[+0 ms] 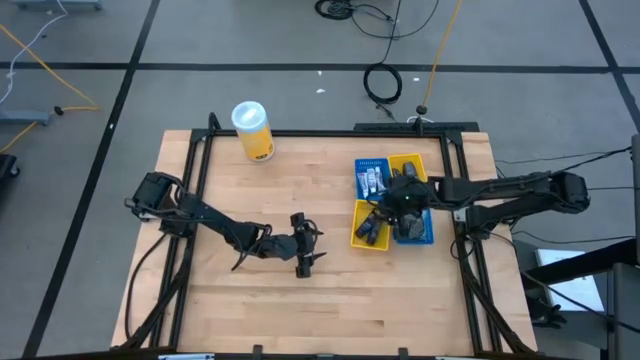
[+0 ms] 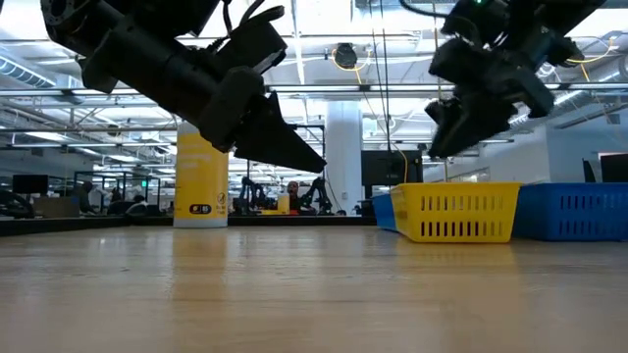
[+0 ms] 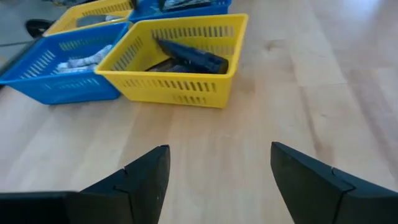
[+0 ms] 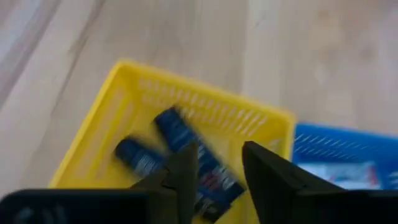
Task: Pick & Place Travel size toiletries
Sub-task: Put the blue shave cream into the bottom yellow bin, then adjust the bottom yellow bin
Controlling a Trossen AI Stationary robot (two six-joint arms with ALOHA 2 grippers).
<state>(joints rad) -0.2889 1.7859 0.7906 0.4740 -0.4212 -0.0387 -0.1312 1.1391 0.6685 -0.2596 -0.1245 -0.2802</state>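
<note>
A wooden table (image 1: 300,310) carries a four-part blue-and-yellow tray (image 1: 425,238) toward three o'clock, apparently set there as the sorting point within the right arm's reach, while a tall yellow canister (image 1: 254,131) stands apart near eleven o'clock. The right arm stretches in from three o'clock, its gripper (image 1: 390,203) poised over the yellow bin (image 4: 93,130) at the tray's near-left corner, where dark blue packets (image 4: 180,134) already lie; its jaws stand a little apart with nothing visibly between them, which suggests a release or a reach. White tubes (image 3: 81,59) rest in the neighbouring blue bin (image 3: 37,81). The left arm waits, bent across from nine o'clock, its gripper (image 1: 308,245) over bare wood near the middle of the table, jaws spread wide and empty.
</note>
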